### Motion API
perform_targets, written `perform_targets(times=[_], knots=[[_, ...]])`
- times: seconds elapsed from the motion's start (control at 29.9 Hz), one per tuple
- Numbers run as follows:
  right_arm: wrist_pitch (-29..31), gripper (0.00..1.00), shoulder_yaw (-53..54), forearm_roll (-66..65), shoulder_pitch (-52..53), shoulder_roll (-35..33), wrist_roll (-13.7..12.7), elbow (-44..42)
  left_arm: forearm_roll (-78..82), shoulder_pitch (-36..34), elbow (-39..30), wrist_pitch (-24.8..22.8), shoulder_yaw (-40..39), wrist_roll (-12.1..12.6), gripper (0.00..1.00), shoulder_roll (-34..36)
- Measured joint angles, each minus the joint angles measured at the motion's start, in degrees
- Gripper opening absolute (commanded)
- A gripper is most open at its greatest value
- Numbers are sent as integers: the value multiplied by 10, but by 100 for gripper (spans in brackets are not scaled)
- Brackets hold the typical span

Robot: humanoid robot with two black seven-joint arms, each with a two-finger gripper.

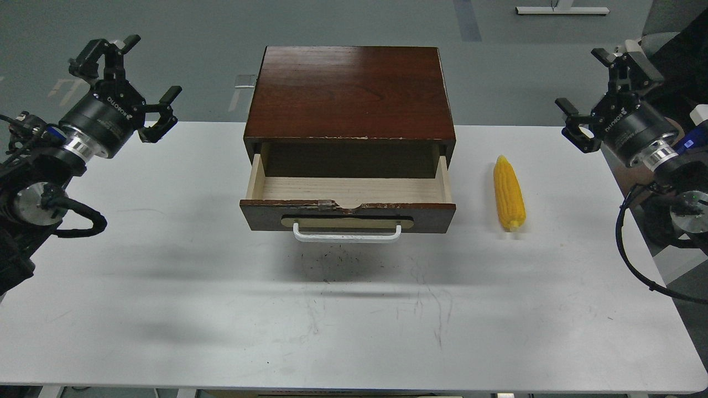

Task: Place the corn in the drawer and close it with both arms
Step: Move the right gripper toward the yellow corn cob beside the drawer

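Observation:
The yellow corn (509,193) lies on the white table to the right of the drawer, its tapered tip pointing away from me. The drawer (348,189) of the dark reddish-brown box (350,94) is pulled open, showing an empty pale wood interior; its white bar handle (347,234) faces me. My left gripper (141,77) hovers open at the far left, well away from the box. At the far right my right gripper (587,91) also stands open, up and to the right of the corn. Neither holds anything.
The white table (332,320) carries only the box and the corn, with scuff marks in front of the drawer. Cables hang from both arms near the table's side edges. Grey floor lies beyond the table's far edge.

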Motion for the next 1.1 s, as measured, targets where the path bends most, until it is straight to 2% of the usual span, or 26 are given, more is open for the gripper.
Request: perform_targets(times=[0.27,0.37,0.63,0.74,0.84,0.97,1.1], knots=[[0,100,-3,-7,0,-2,4,2,-1,0,1,0,0,0,100,-3],[0,100,-17,-46,21,-13,4,0,-1,0,4,0,0,0,100,-2],[-17,100,-175,-399,146,-33,4,-5,-1,-9,7,0,0,0,100,0],[-43,100,-245,-472,176,-15,6,-24,1,-10,7,0,0,-1,100,0],[-59,100,-321,-508,193,24,8,-62,3,-11,7,0,3,-12,100,0],[-67,100,-418,-518,210,66,10,-108,5,-11,7,0,3,-30,100,1],[-76,100,-469,-518,209,111,10,-141,5,-12,7,0,3,-36,100,0]])
